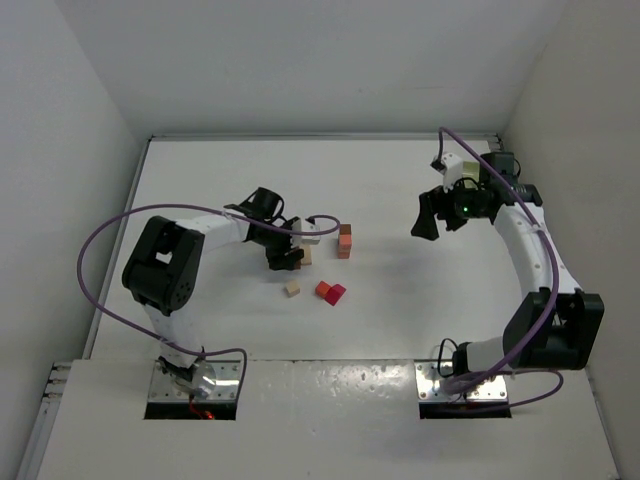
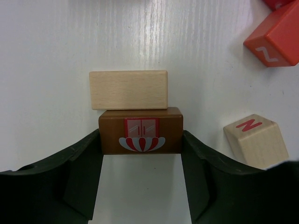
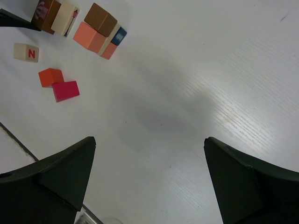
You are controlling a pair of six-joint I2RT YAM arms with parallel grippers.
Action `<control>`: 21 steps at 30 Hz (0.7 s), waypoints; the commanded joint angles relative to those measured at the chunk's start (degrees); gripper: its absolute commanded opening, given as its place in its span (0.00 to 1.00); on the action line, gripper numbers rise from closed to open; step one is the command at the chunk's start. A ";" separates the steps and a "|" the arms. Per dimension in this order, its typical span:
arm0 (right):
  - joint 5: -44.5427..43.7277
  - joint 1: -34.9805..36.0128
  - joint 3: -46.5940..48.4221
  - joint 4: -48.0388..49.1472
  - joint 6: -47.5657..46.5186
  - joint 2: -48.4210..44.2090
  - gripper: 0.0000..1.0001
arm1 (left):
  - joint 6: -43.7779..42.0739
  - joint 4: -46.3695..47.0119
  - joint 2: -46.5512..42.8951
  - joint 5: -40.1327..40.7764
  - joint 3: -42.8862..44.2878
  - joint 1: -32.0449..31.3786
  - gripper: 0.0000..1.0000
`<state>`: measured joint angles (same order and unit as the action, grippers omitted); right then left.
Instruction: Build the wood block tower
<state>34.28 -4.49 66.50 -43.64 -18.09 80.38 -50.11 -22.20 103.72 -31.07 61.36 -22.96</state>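
A white table (image 1: 400, 200) fills the top view. Left of centre, the left gripper (image 2: 141, 144) presses its fingers on both sides of a dark brown block (image 2: 140, 133), which touches a pale block (image 2: 128, 89). The tower (image 1: 344, 241) stands just to the right. In the upper right, the right gripper (image 3: 149, 140) is wide open and holds nothing.

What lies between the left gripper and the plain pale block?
A brown block with a red-and-white emblem sits between the left gripper's jaws, its far side against the plain pale block; the left wrist view shows it.
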 commanded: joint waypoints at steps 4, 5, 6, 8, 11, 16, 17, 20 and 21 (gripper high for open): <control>1.14 -0.34 -0.32 0.66 -1.16 -1.63 0.99 | -0.43 1.37 -1.67 -3.46 2.09 -0.07 0.43; 1.40 -0.34 -0.23 0.83 -1.07 -1.45 0.99 | -0.43 0.67 -2.38 -4.08 2.09 0.46 0.43; 1.66 -0.26 -0.14 0.92 -0.99 -1.63 0.99 | -0.43 -0.12 -3.78 -4.78 3.75 0.46 0.42; 1.92 -0.26 -0.06 0.92 -1.16 -1.45 0.99 | -0.95 -5.55 -4.32 -6.45 9.26 0.46 0.42; 2.63 -0.34 -0.14 0.92 -1.42 -1.19 0.99 | -3.50 -17.24 -2.66 -9.88 17.62 0.46 0.42; 3.77 -0.34 0.73 0.31 -2.74 -0.66 0.99 | -1.32 -20.61 -1.24 -13.14 27.05 -1.64 0.41; 3.95 -0.34 0.74 0.13 -2.74 -0.23 0.99 | -1.31 -20.61 -0.63 -12.62 27.66 -1.65 0.39; 4.48 -0.34 1.44 0.13 -3.09 0.30 0.99 | 0.19 -20.61 -0.10 -12.61 30.47 -3.75 0.38; 4.48 -0.26 1.61 0.39 -3.18 0.39 0.99 | 0.79 -21.30 0.77 -12.61 31.27 -3.76 0.38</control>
<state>36.53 -4.49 66.43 -43.86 -19.81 80.36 -50.26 -40.03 103.70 -40.36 89.76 -25.02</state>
